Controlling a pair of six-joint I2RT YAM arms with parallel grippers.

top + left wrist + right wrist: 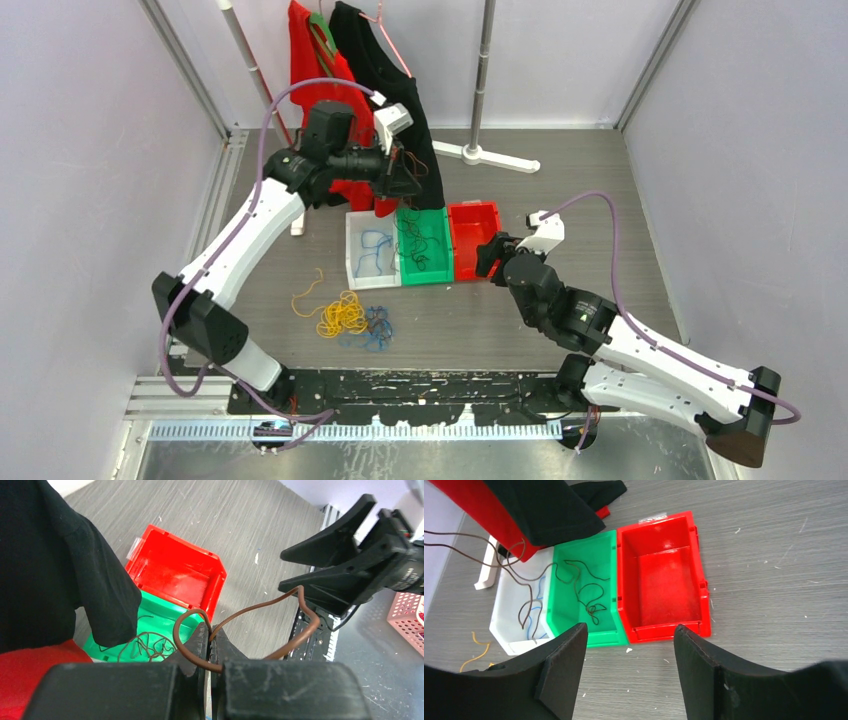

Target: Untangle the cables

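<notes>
While pinching the brown cable [250, 611] in the clenched left gripper [211, 630], swing its tail off the white bin [509, 630], over the green bin [425, 275] at one o'clock from the tangled pile [345, 315], then release, leaving the right gripper [629, 650] spread at three o'clock.

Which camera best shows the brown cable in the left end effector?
Left wrist view: the brown cable loops close up, pinched in the shut left end effector. The top view shows only faint strands; the right wrist view shows brown strands over the green bin.
</notes>
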